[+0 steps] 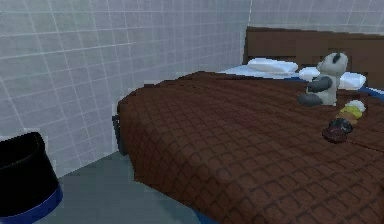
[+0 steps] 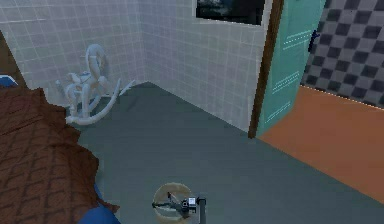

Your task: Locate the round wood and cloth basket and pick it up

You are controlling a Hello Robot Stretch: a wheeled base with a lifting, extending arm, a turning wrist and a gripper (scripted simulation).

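Observation:
A small round basket [image 2: 171, 190] with a pale tan rim lies on the grey floor low in the arm side view. My gripper [image 2: 168, 206] reaches across its near rim, and the dark arm [image 2: 201, 212] rises from the bottom edge just right of it. The basket rests on the floor at the fingers, so I cannot tell whether the gripper holds anything.
A bed with a brown quilt [image 1: 250, 130] has a white pillow [image 1: 272, 67], a panda plush [image 1: 325, 78] and a small toy [image 1: 345, 122]. A black bin [image 1: 25, 165] stands by the tiled wall. A white curly sculpture [image 2: 90, 85] and a teal door [image 2: 295, 60] lie farther out.

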